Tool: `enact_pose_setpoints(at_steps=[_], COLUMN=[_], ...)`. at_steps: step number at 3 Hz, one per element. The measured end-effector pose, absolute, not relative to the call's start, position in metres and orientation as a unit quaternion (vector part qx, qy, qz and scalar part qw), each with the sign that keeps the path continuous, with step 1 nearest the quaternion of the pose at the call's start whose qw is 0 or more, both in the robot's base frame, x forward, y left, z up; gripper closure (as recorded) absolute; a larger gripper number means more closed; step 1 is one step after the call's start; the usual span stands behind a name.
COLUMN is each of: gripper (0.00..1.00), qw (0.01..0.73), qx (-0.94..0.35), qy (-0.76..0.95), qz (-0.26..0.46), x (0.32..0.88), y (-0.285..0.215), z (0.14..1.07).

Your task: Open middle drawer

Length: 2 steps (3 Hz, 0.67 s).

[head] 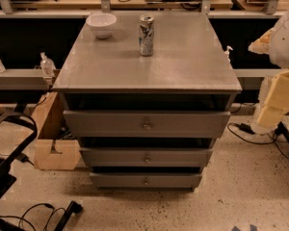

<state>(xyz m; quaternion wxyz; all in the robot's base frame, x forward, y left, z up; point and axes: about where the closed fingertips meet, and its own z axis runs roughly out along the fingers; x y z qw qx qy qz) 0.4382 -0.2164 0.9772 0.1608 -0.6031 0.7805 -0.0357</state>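
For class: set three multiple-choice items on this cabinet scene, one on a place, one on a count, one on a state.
1. Where is the gripper? A) on a knob B) at the right edge, beside the cabinet C) over the tabletop
2. How many drawer fronts show? A) two B) three C) four
3. The can is: A) upright B) on its side C) crushed flat
Answers: 1 B, it hangs right of the cabinet, apart from the middle drawer; 2 B, three knobbed fronts are stacked; 3 A, it stands on its base.
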Motion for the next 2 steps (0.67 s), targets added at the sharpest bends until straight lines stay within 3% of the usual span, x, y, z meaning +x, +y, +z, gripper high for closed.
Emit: enact_pose_setpoints(at_steps=[2], gripper=[0.0], qw=[0.187], qx=[-0.61], qy=[0.769], qz=[-0.034], x=[0.425], y=[-0.208], z=[0.943])
